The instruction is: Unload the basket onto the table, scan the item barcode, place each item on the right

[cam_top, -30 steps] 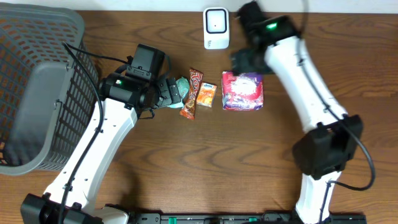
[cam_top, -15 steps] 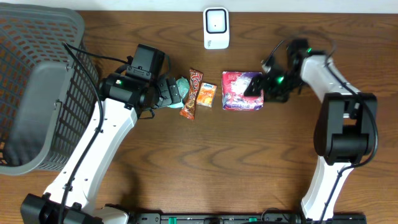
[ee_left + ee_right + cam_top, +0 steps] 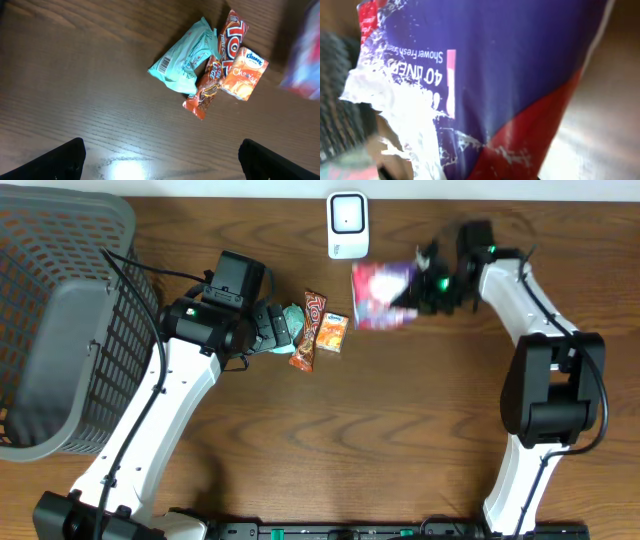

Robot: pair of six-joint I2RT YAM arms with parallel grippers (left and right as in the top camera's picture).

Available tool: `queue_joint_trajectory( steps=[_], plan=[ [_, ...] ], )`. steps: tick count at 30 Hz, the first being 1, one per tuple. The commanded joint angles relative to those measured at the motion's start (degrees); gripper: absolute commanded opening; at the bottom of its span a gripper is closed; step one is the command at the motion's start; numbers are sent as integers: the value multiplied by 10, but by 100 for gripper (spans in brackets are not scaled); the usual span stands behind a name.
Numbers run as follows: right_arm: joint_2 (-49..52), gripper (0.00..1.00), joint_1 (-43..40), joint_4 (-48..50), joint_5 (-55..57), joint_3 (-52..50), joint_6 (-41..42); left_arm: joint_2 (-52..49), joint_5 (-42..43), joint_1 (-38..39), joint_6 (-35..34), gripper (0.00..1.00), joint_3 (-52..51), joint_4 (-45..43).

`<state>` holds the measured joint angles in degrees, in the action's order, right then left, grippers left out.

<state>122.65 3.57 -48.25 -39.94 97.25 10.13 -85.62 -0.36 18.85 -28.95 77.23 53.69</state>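
Right jaws pinching purple packet point(image 3: 381, 295), held near white scanner point(image 3: 347, 225), left jaws spread

The purple pack point(image 3: 380, 295) is blurred overhead and overruns the right wrist view.

On the wooden bench point(image 3: 75, 75) lay a teal packet point(image 3: 187, 62), a brown-and-red candy bar point(image 3: 216, 70) touching it, and an orange tissue pack point(image 3: 245, 74) against the bar. A blurred pink-and-purple pack point(image 3: 305, 60) showed at the right edge. The left gripper point(image 3: 160, 161) had its jaws wide apart.
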Motion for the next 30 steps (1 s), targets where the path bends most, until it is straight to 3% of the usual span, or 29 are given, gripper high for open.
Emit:
queue_joint_trajectory(
  steps=[1, 8, 13, 20, 22, 24, 30],
  plan=[
    [-16, 1, 9, 69, -11, 87, 84, -2, -5, -2, -7, 98, -2, 2],
    [7, 1, 47, 261, 58, 89, 228, -2, -5, -2, -7, 98, -2, 2],
    [49, 1, 83, 355, 78, 89, 234, -2, -5, -2, -7, 98, -2, 2],
    [22, 1, 37, 322, 127, 101, 205, -2, -5, -2, -7, 98, -2, 2],
    [4, 1, -5, 296, 132, 108, 205, -2, -5, -2, -7, 98, -2, 2],
    [-10, 1, -98, 245, 153, 110, 222, -2, -5, -2, -7, 98, -2, 2],
    [-3, 1, -182, 206, 193, 82, 272, -2, -5, -2, -7, 98, -2, 2]
  ],
)
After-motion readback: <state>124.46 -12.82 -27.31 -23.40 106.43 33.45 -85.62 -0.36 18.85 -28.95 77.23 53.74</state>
